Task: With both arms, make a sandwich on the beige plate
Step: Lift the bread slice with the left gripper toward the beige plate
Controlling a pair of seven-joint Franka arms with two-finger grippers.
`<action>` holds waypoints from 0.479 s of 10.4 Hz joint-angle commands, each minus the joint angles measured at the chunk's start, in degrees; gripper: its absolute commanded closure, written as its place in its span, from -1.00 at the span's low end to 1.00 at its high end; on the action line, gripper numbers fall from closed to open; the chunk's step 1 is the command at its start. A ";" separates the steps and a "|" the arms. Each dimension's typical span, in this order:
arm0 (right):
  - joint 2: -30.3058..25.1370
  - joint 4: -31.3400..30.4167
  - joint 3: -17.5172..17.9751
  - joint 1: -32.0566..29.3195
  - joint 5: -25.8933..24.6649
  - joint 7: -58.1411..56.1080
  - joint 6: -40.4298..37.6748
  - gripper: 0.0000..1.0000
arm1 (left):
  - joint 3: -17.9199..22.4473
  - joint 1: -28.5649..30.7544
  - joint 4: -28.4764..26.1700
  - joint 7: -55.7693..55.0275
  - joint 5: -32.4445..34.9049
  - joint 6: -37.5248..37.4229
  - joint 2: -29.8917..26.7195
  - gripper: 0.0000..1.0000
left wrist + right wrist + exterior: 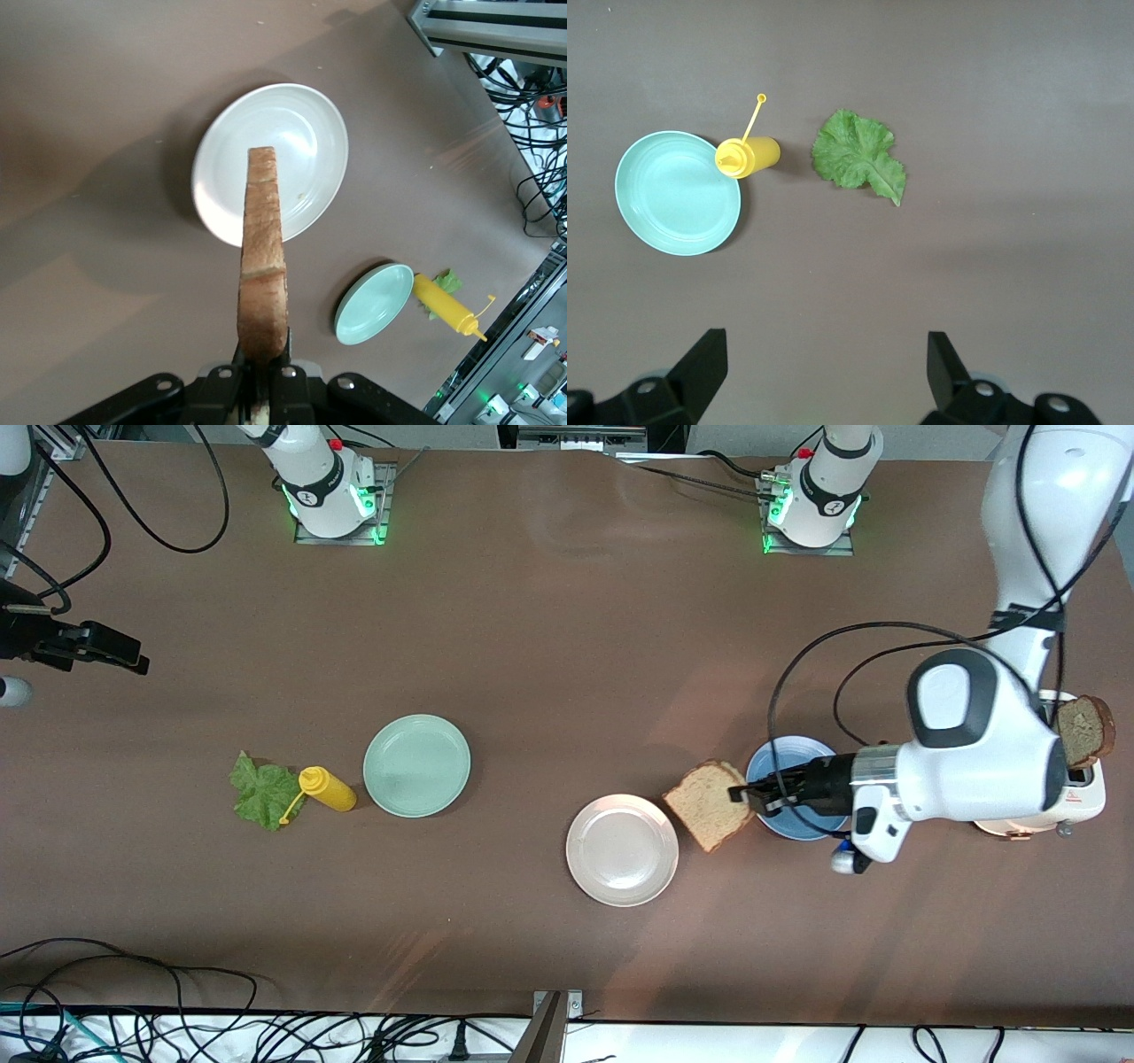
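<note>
Pale bread slice [709,804] is clamped by one edge in the left gripper [742,794], jaws pinched tight on it, and hangs over the table between the blue plate [769,766] and the beige plate [622,850]. From the left wrist view we see the slice standing out ahead of the fingers, with the beige plate [301,142] just ahead of its free edge and still bare.

We judge the step in hand to be carrying this first slice onto that plate. To do it well, the gripper should travel on until the slice sits over the plate's middle, lower it flat, then release without dragging.

Second slice [1083,731] stands in the toaster [1083,802], near the left arm's elbow.

Right gripper [97,646] waits over the table's right-arm end, fingers [700,363] spread wide and empty; below it lie the lettuce leaf [859,158], yellow bottle [749,157] and mint-green plate [678,193].
</note>
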 commanded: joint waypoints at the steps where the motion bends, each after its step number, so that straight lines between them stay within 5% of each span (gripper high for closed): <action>1: 0.25 0.97 0.03 -0.17 -0.47 -0.62 -0.31 -1.00 | 0.70 -4.79 1.46 -1.12 -1.74 5.16 2.45 1.00; 5: 0.25 0.89 0.03 -0.26 -0.47 -0.62 -0.31 -1.00 | 0.88 -8.41 1.46 -0.33 -1.48 15.89 7.28 1.00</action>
